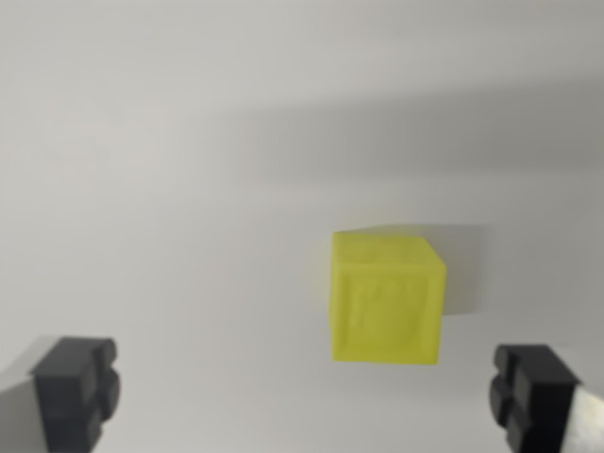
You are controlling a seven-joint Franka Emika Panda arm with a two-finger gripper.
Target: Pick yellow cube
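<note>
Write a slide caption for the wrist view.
Open claw poised before a yellow cube on a plain white surface, cube nearer the view's right.

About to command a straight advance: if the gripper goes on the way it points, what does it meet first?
Probably the yellow cube, right of centre between the open gripper fingers; otherwise the bare white surface. Depth is unclear.

Your gripper (307, 396) hangs with its jaws spread wide: one dark fingertip (75, 387) at the wrist view's lower left, the other at lower right.
</note>
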